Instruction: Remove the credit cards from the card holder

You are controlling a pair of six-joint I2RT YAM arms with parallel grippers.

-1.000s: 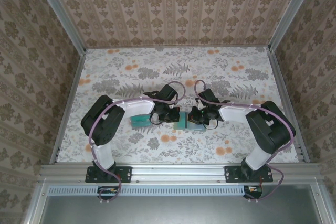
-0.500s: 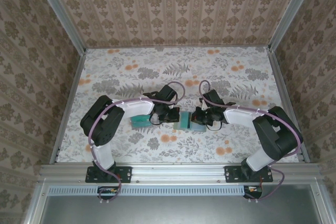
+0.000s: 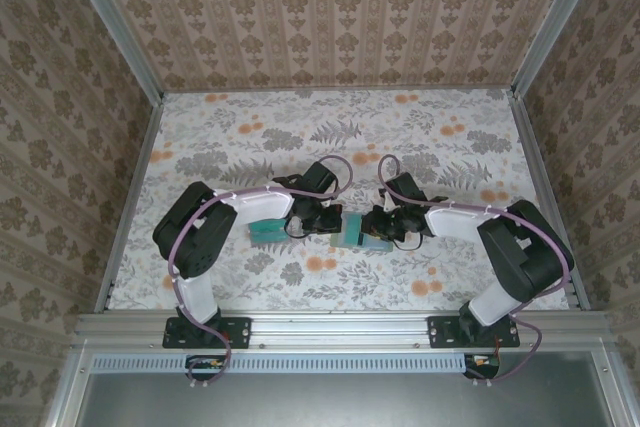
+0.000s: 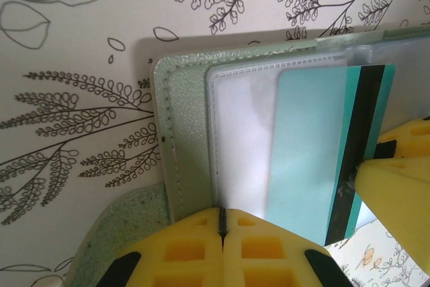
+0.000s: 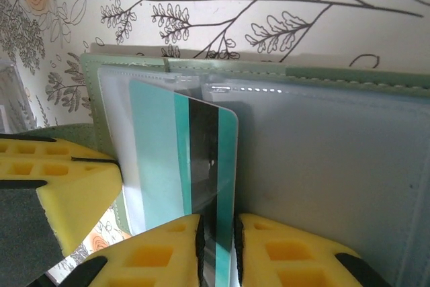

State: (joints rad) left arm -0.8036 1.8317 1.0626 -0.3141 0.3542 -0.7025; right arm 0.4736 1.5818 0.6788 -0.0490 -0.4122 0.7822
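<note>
The card holder (image 3: 352, 235) lies on the table (image 3: 300, 137) right of a card pile (image 3: 262, 234), 1 credit card (image 4: 306, 146) partly inside.

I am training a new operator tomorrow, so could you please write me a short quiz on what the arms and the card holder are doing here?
1. True or false: the fingers of the left gripper are spread wide apart.
2. What stands between the fingers of the right gripper? A) a teal card with a dark stripe; B) a coin; C) a door key.
3. Fill in the missing word: the card holder lies ____ on the table, its clear sleeves facing up.

Key: 1 false, the fingers are pressed together; 2 A; 3 open.
</note>
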